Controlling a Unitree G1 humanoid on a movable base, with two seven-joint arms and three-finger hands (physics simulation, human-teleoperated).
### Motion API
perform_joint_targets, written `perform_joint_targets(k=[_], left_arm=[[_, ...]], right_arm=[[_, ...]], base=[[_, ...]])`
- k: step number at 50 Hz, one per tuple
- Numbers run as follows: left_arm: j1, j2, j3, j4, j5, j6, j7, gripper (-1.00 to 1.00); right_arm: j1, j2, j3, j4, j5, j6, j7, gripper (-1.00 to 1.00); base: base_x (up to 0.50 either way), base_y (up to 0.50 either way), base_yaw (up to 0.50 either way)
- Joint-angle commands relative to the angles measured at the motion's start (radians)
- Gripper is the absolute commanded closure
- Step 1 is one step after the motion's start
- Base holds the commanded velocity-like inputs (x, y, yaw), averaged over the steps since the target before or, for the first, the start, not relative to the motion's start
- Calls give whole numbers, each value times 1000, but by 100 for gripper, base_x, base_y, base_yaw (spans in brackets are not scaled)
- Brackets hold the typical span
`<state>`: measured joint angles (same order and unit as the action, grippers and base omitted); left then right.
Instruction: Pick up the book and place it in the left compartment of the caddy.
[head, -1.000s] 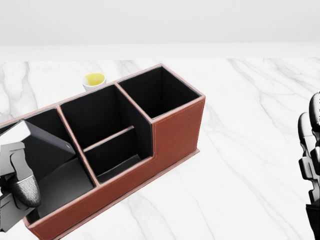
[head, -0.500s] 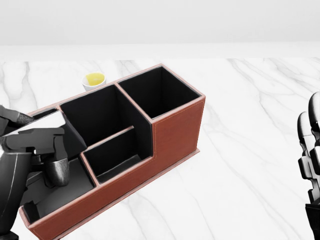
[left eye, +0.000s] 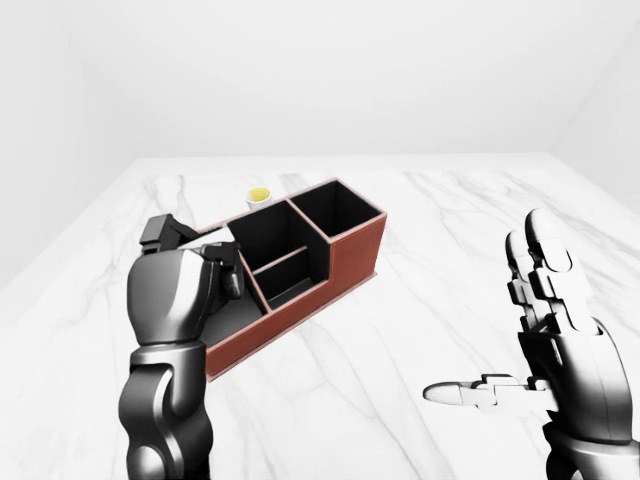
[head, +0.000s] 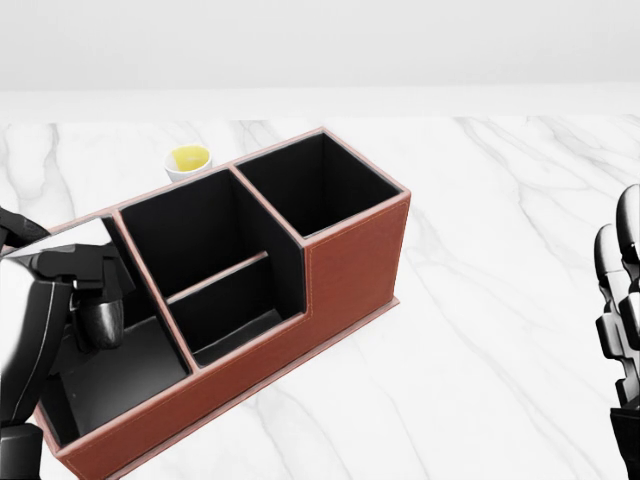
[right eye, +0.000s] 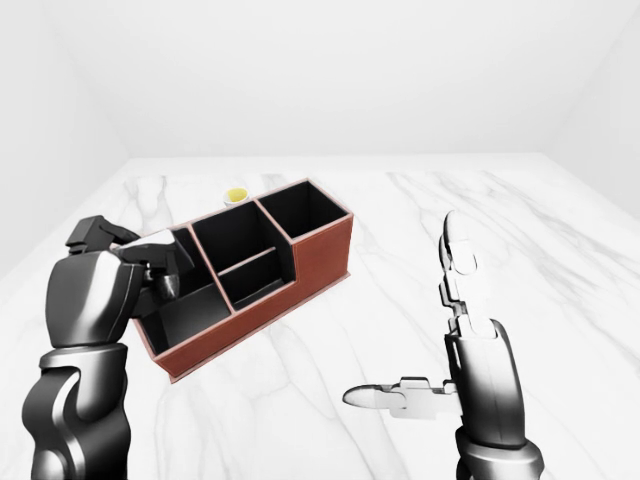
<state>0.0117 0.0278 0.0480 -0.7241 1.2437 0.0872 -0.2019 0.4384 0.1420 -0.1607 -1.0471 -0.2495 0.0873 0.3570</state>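
The caddy is a brown leather box with black compartments, set slantwise on the marble table. My left hand is shut on the book, a dark volume with a white page edge. It holds the book over the top left rim of the caddy's left compartment, whose black floor shows below the hand. The hand and book also show in the left-eye view. My right hand is open and empty, fingers spread, well to the right of the caddy.
A small white cup with yellow contents stands just above the caddy's middle compartment. The white marble table spreads to the right of the caddy. White walls close the scene.
My left hand has carried the book left from over the left compartment's divider, so more of the compartment floor shows. The right hand has not moved.
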Motion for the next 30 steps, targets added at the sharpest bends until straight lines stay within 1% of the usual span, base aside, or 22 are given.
perform_joint_targets(k=[1, 6, 12, 15, 25, 28, 29, 30], left_arm=[[-52, 29, 28, 38, 187, 0, 28, 100], [-62, 37, 32, 69, 180, 0, 38, 100], [-83, 54, 39, 152, 175, 0, 71, 100], [-96, 63, 43, 210, 146, 0, 91, 100], [-114, 86, 35, 345, 132, 0, 140, 100], [-115, 89, 31, 367, 132, 0, 149, 100], [-123, 94, 30, 397, 157, 0, 158, 100], [-126, 95, 31, 407, 152, 0, 162, 100]], right_arm=[[2, 1, 0, 0, -2, 0, 2, -100], [1, 10, -15, 0, 4, 0, 9, -100], [-1, 10, -8, 0, -4, 0, 11, -100], [1, 11, -11, 0, -1, 0, 11, -100], [3, 14, -14, 0, -1, 0, 15, -100], [2, 15, -13, 0, -2, 0, 16, -100], [3, 15, -12, 0, -3, 0, 16, -100], [3, 16, -11, 0, -5, 0, 17, -100]], base=[[0, 0, 0], [0, 0, 0], [0, 0, 0], [0, 0, 0], [0, 0, 0], [0, 0, 0], [0, 0, 0], [0, 0, 0]])
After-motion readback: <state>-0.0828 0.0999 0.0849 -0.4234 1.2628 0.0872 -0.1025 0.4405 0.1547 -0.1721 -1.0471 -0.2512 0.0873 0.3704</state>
